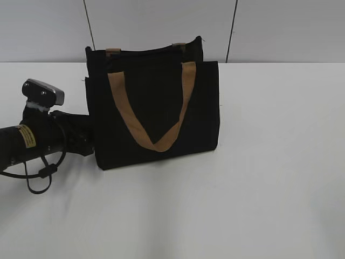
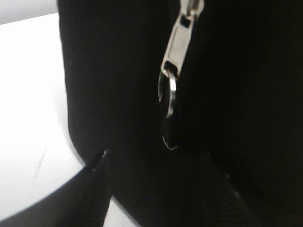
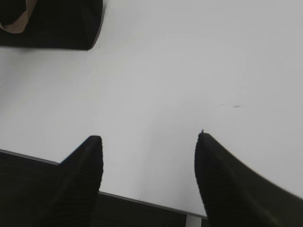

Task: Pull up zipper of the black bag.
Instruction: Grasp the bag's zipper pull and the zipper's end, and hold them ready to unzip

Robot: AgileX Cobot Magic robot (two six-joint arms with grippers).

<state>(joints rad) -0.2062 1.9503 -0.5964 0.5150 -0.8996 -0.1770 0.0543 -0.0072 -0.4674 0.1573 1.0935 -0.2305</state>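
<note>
The black bag (image 1: 153,108) stands upright mid-table, its tan handle (image 1: 161,135) hanging down the front. My left arm (image 1: 54,135) reaches in low against the bag's left end, and the fingers are hidden there in the exterior view. The left wrist view shows the zipper's silver slider (image 2: 179,45), with a metal ring (image 2: 168,92) and a dark pull hanging from it. My left gripper (image 2: 155,158) is open just below the pull, its fingertips (image 2: 97,175) apart and touching nothing I can make out. My right gripper (image 3: 149,139) is open over bare table with nothing in it.
The bag stands on a white table (image 1: 259,189) with a pale wall behind. The left arm's cable loop (image 1: 38,178) hangs down to the table. The table's front edge (image 3: 142,201) lies right under my right gripper. The bag's corner (image 3: 52,23) shows far off, upper left.
</note>
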